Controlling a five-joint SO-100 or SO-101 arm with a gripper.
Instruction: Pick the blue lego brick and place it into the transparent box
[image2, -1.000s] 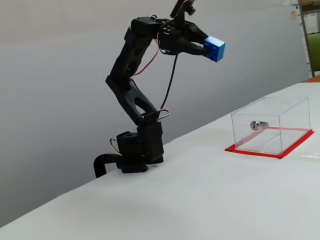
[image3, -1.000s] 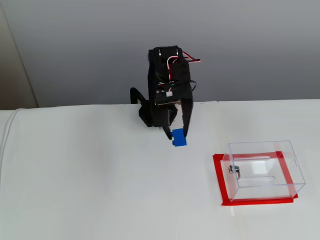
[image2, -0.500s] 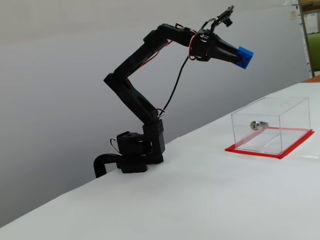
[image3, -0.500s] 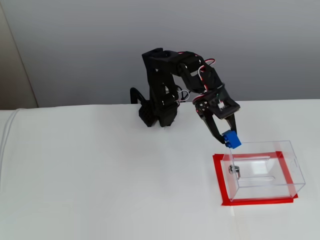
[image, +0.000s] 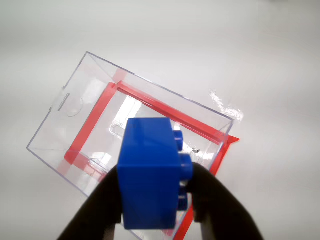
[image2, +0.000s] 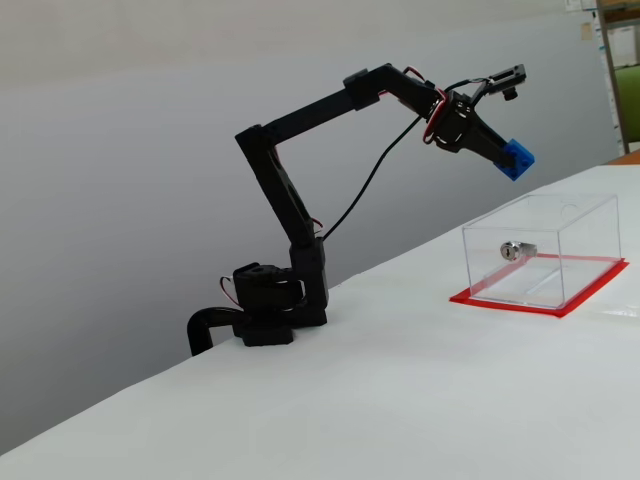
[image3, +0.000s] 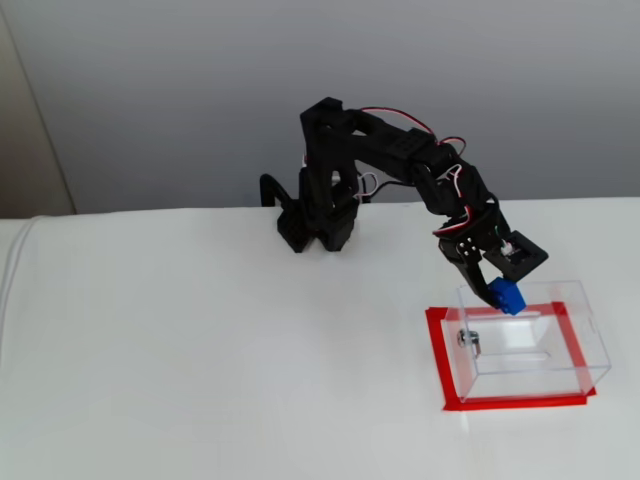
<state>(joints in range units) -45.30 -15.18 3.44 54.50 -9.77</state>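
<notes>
We see the jaws closed on the blue lego brick (image: 150, 172), one dark finger (image: 97, 210) pressed to each side of it in the wrist view, with its round studs facing toward the right of that picture. The brick is held in the air above the transparent box (image: 125, 130), which stands on its red flat base (image: 222, 152) on the white surface (image: 260, 60). In a fixed view from the side, the arm (image2: 300, 120) reaches out from its mount at the edge of the surface, and the brick (image2: 516, 158) hangs well clear above the box (image2: 545, 250), over its near left part as that view shows it. The small silver lock (image2: 517, 250) shows on the box wall facing the arm. In a fixed view from above and in front, the brick (image3: 506, 296) sits over the back left corner of the box (image3: 535, 345), while the lock (image3: 468, 341) is on the left wall and the red base (image3: 437, 350) frames the box on the surface (image3: 200, 350).
</notes>
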